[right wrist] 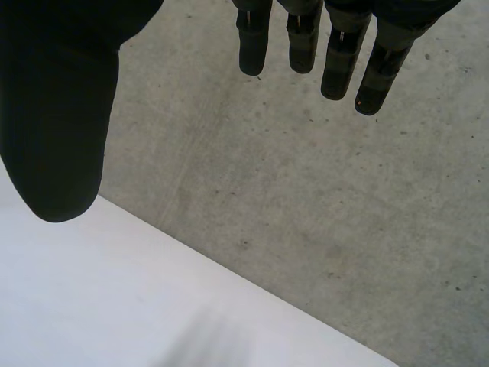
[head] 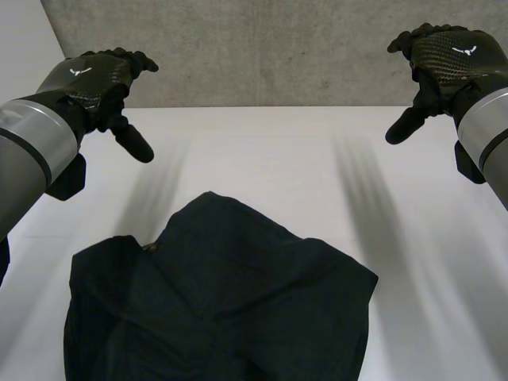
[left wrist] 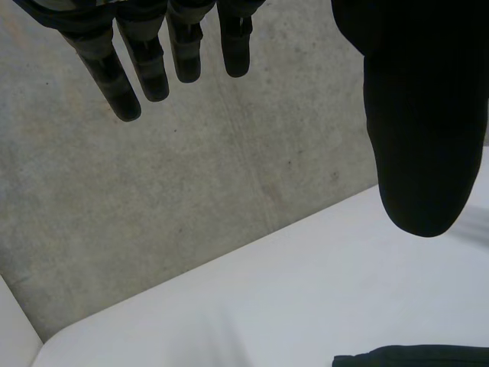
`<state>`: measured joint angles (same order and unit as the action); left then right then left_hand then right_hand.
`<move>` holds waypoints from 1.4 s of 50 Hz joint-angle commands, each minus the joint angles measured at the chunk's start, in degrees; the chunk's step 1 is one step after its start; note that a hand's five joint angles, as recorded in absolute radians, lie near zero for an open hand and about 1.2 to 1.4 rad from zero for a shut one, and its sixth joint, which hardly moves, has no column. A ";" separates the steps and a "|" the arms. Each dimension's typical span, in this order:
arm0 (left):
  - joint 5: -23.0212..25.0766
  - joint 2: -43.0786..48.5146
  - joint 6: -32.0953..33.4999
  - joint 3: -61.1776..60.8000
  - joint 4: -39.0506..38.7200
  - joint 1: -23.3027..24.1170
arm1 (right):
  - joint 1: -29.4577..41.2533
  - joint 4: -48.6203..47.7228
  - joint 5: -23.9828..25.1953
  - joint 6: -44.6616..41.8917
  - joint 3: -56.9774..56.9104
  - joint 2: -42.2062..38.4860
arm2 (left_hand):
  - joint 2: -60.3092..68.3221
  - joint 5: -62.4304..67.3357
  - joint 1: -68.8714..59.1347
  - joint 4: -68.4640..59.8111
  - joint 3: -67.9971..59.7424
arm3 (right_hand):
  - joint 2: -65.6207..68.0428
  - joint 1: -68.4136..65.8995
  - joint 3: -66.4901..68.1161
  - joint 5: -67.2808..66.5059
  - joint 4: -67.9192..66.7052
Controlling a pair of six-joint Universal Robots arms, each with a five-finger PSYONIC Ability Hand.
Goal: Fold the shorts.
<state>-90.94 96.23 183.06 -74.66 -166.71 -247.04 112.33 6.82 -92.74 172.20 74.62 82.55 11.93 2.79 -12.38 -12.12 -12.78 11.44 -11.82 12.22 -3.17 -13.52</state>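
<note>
Dark, rumpled shorts [head: 214, 302] lie in a heap on the white table [head: 270, 151], at its near middle. My left hand [head: 91, 79] hovers high over the table's left side, well behind the shorts, fingers [left wrist: 122, 80] straight and thumb [left wrist: 420, 130] spread, holding nothing. My right hand [head: 444, 59] hovers at the far right, equally open and empty, its fingers [right wrist: 336, 61] straight and its thumb [right wrist: 57, 138] apart. A thin edge of the shorts [left wrist: 412, 355] lies below the left thumb in the left wrist view.
A grey concrete wall [head: 270, 48] rises behind the table's far edge. Bare white tabletop stretches between the hands and around the shorts.
</note>
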 commanded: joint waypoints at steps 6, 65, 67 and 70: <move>0.24 6.94 7.39 0.48 1.03 0.07 | 0.08 2.76 10.65 -5.72 0.62 -4.23 | -0.21 -1.06 0.65 0.39 1.05 | -1.44 1.82 -2.22 3.17 3.52; 0.31 -1.14 19.70 -28.69 -12.50 0.33 | 3.95 -26.44 4.07 -26.83 -12.06 -33.00 | 0.47 -0.39 -0.02 -0.28 0.38 | -1.44 1.82 -2.22 3.17 3.52; 3.91 -0.96 20.58 -30.19 -13.99 0.07 | 3.95 -23.27 4.06 -26.21 -9.76 -30.70 | 1.81 0.95 -1.36 -1.63 -0.96 | -1.44 1.82 -2.22 3.17 3.52; 8.75 -0.61 23.74 -32.12 -15.92 -1.16 | 3.95 -15.89 4.24 -24.11 -5.54 -26.13 | 1.81 0.95 -1.36 -1.63 -0.97 | -1.44 1.82 -2.22 3.17 3.52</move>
<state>-90.14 95.19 203.04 -103.22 -179.31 -247.30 116.16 -19.66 -87.80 144.82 61.28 48.19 11.94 2.80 -12.38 -12.12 -12.79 12.36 -11.47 12.09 -3.65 -13.32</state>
